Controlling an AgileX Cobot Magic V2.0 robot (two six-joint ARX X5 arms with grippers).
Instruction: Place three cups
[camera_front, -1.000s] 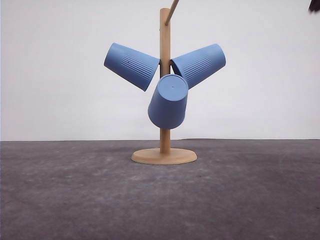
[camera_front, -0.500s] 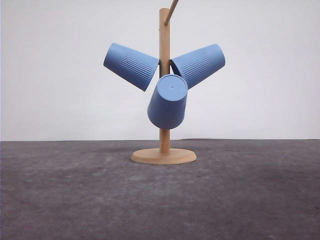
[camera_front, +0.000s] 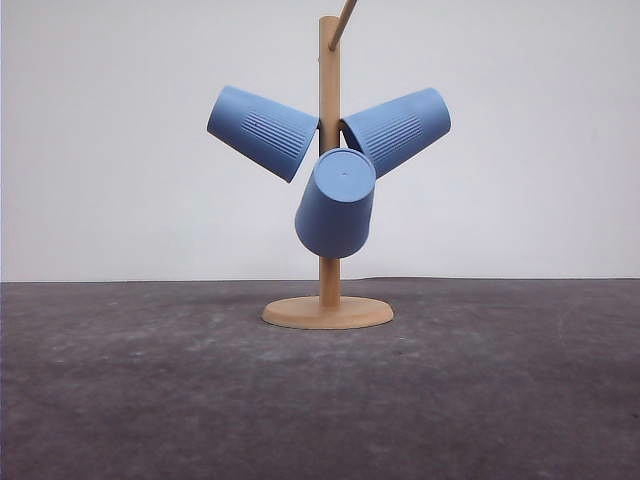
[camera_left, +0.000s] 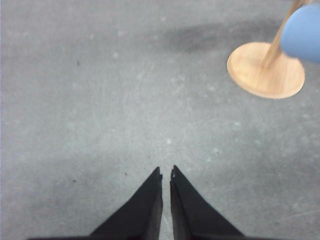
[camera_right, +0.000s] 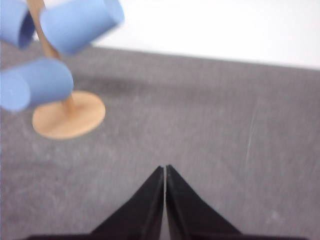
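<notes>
Three light-blue ribbed cups hang upside down on the pegs of a wooden stand (camera_front: 328, 312): one cup (camera_front: 262, 131) to the left, one cup (camera_front: 397, 129) to the right, one cup (camera_front: 336, 204) toward the front. In the left wrist view my left gripper (camera_left: 166, 174) is shut and empty over bare table, well away from the stand's base (camera_left: 266, 70), with one cup (camera_left: 301, 33) at the frame's edge. My right gripper (camera_right: 165, 169) is shut and empty too, apart from the stand's base (camera_right: 69, 115) and its cups (camera_right: 80, 23).
A dark grey mat (camera_front: 320, 400) covers the table, with open room on both sides of the stand. A white wall (camera_front: 520, 150) stands behind. One bare peg (camera_front: 344, 22) sticks out at the top of the stand's post.
A dark bit of the right arm at the top right corner has left the front view. The cups and stand hold still.
</notes>
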